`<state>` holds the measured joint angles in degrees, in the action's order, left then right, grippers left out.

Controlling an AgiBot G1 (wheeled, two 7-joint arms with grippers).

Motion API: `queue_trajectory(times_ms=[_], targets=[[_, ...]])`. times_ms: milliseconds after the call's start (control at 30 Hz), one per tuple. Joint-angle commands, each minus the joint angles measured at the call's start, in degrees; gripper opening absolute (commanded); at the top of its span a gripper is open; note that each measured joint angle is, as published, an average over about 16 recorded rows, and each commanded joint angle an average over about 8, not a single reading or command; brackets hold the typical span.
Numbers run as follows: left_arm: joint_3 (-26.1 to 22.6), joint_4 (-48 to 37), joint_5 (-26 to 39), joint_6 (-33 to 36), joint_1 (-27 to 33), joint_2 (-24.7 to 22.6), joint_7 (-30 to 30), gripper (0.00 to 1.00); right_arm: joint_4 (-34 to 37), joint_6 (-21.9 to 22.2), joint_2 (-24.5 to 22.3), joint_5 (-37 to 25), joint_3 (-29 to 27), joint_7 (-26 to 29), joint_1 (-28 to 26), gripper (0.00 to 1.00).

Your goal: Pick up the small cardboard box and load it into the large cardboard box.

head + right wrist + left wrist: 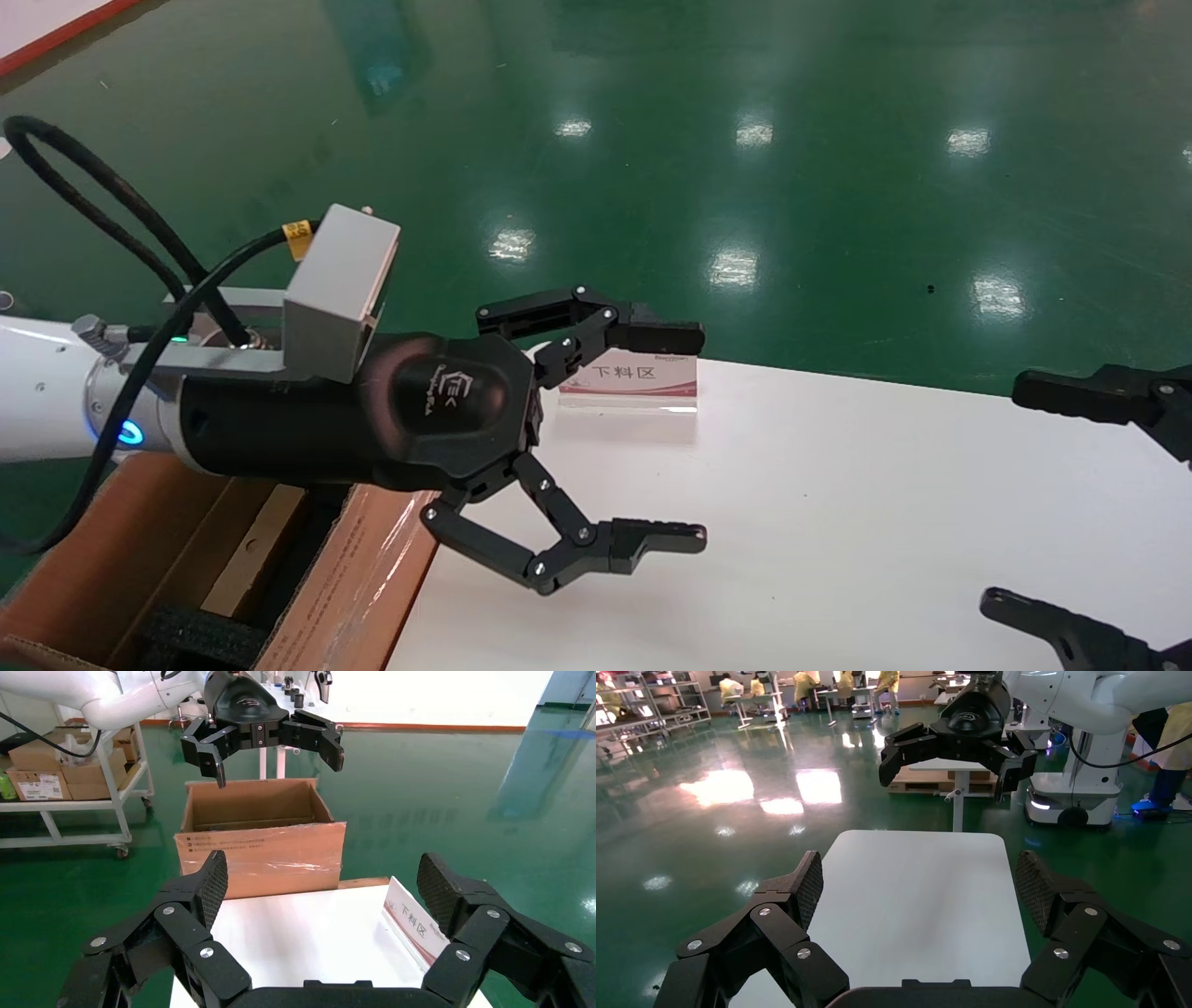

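Brown large cardboard box [260,846] beside table [838,522]

Glossy green floor [838,186] w/ ceiling-light glare spots all over. White table [838,522] in front, small sign card [633,380] standing near its far edge. Metal shelf cart [70,811] w/ cartons off to one side. Workbenches [758,702] & people in yellow at far end.
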<state>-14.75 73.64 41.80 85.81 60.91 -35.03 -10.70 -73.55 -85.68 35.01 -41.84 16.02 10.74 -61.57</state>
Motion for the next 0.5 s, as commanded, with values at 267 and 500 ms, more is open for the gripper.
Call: queue_trajectory(times_ms=[267,500], targets=[[-0.6,0.0,0.0,-0.1,0.3,0.0,0.0,1.0,0.0,0.0,0.0,0.0,0.0,0.0,0.0,1.0],[-1.1,-0.1,0.1,-0.1,0.6,0.0,0.0,1.0,0.0,0.0,0.0,0.0,0.0,0.0,0.0,1.0]])
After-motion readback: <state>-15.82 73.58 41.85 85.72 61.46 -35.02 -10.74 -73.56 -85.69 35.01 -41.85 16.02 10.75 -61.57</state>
